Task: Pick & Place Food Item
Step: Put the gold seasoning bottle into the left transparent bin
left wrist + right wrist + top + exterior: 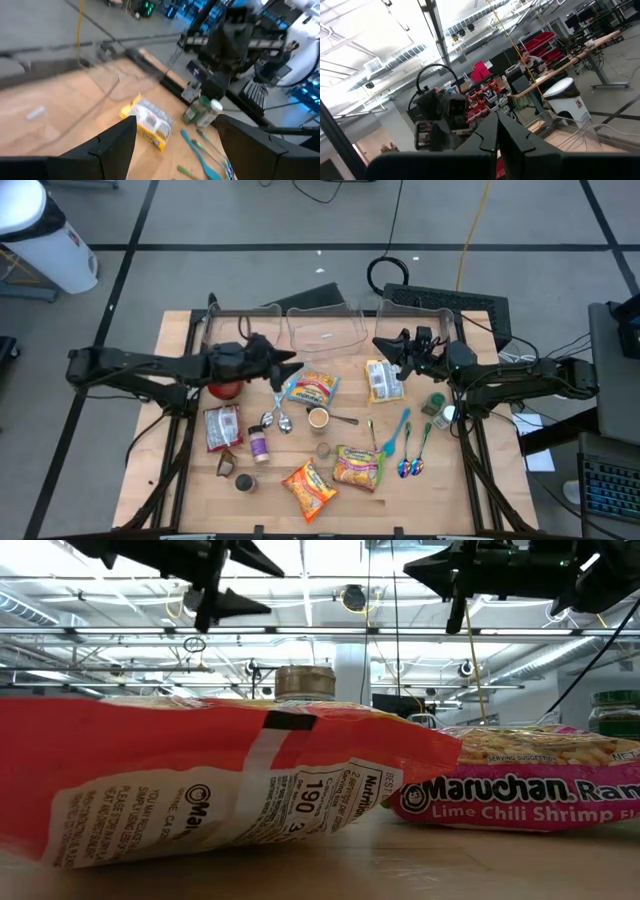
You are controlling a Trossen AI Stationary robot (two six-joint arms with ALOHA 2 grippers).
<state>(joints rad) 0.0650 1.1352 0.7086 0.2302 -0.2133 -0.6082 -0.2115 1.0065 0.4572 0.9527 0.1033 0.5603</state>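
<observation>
The food items lie spread across the table (180, 480), none lifted. Nearest the left gripper (292, 367) is a ramen pack (314, 389) just below and beside its fingertips; a pale, yellow-edged pack (383, 380) sits under the right gripper (382, 347); two more ramen packs, the orange pack (308, 487) and the shrimp pack (359, 467), lie at the near edge, and a red-and-white packet (223, 427) rests on the left. Which one is the target? Can't tell for sure, but the left arm's reach suggests the ramen pack.

The left gripper hangs above the table, jaws spread wide with nothing between them; its wrist view looks past the open fingers (112, 145) at the yellow-edged pack (148, 123) and a green jar (201, 111) beyond. That reads as a gripper readied for a grasp, not carrying.

The right gripper is clenched tight, holding nothing, raised and pointing up at the room; it looks parked out of the way.

Behind the food sits a clear bin (325, 328), the likely drop spot: open side up, within reach of both arms. Around the packs are spoons (275, 418), a small cup (318, 418), a blue spatula (396, 432) and a spice bottle (259, 445), clutter the descent must miss. From table height, the orange pack and the shrimp pack (520, 790) fill the foreground, both arms overhead.
</observation>
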